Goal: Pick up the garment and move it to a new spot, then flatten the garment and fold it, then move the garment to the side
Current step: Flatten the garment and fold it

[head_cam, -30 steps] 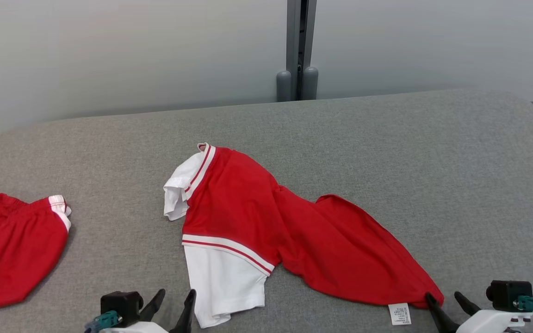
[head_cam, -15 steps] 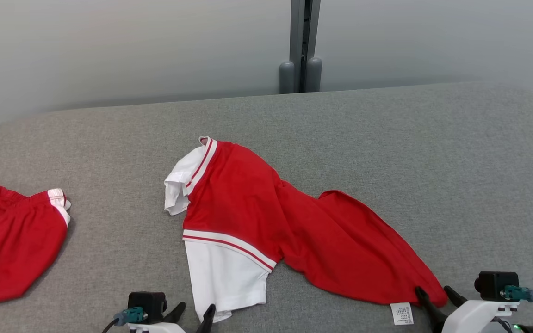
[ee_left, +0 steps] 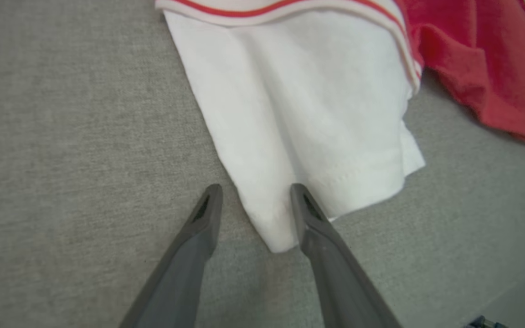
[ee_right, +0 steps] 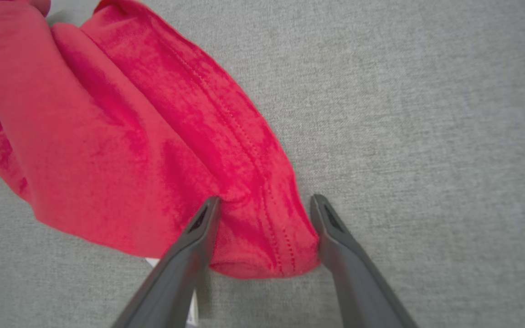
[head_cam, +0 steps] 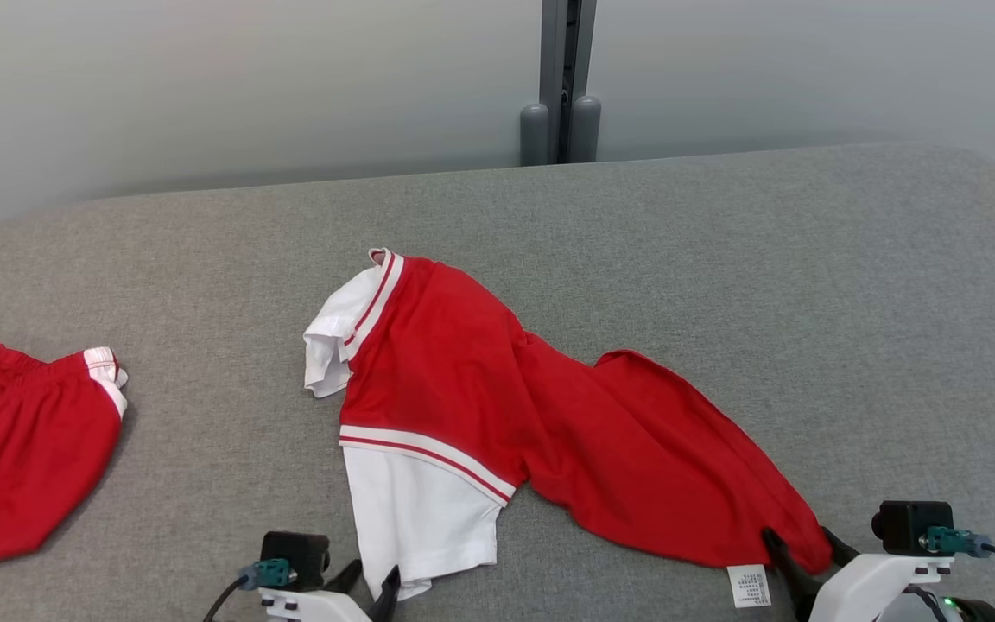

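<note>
garment (head_cam: 480, 406) lies crumpled on the grey surface (head_cam: 722, 259), near its front edge. left gripper (ee_left: 254, 190) stands spread, fingers straddling the white sleeve corner (ee_left: 271, 228); right gripper (ee_right: 265, 200) likewise spread, fingers either side of the red hem corner (ee_right: 262, 255).

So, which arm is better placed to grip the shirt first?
Right, probably. The right gripper has its jaws open around the bunched red hem corner, which fills their gap. The left gripper straddles just the thin tip of the white sleeve.

garment (head_cam: 497, 406) rumpled on grey surface (head_cam: 722, 259) | left tool (head_cam: 372, 577) at its white end | right tool (head_cam: 798, 540) at its red end
</note>
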Available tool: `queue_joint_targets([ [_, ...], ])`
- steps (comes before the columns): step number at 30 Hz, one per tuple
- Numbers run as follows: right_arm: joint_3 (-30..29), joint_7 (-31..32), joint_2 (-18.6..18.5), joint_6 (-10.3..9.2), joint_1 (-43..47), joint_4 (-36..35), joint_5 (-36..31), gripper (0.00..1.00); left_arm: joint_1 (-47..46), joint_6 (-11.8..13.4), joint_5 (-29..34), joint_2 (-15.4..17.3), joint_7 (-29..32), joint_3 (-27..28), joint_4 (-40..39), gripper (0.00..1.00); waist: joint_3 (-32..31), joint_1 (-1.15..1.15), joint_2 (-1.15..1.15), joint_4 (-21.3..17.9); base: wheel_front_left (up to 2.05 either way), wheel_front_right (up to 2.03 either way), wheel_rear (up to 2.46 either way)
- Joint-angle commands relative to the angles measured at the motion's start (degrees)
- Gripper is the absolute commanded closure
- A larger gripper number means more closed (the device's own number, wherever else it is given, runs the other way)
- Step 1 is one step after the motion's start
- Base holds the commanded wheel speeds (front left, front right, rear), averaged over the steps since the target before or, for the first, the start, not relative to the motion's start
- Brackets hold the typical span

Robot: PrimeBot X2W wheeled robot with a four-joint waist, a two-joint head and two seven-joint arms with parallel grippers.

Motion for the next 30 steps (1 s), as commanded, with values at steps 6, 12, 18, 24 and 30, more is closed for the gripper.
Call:
queue_joint_targets([
  [6,1.1,0.3,-0.2,0.01,-0.8,1.5,1.3,0.29,-0.4,-0.7,-0.6,-0.7,0.9,-2.5,1.4,1.00,0.2,0.00,0.00,0.1,0.00,0.00,0.00],
  [12,1.6,-1.6,-0.8,0.01,-1.4,0.6,2.1,1.00,-0.6,0.0,-1.6,-0.1,0.5,-1.6,0.3,1.00,-0.2,0.00,0.00,0.3,0.00,0.00,0.00],
  [18,0.5,-2.9,-2.2,0.01,-1.7,-2.5,3.5,1.00,0.5,0.0,-4.2,2.4,3.0,1.1,-4.5,1.00,-1.1,0.00,0.00,0.5,0.00,0.00,0.00],
  [24,-1.6,-3.4,-2.9,0.01,-0.5,-8.1,6.9,1.00,2.0,-0.8,-6.9,7.2,8.0,3.6,-13.9,1.00,-2.1,0.00,0.00,1.0,0.00,0.00,0.00],
  [30,-3.0,-1.7,-3.4,0.01,-1.4,-15.0,12.7,1.00,-1.3,-2.0,-9.3,12.2,14.9,4.8,-24.3,1.00,-2.6,0.00,0.00,1.5,0.00,0.00,0.00],
])
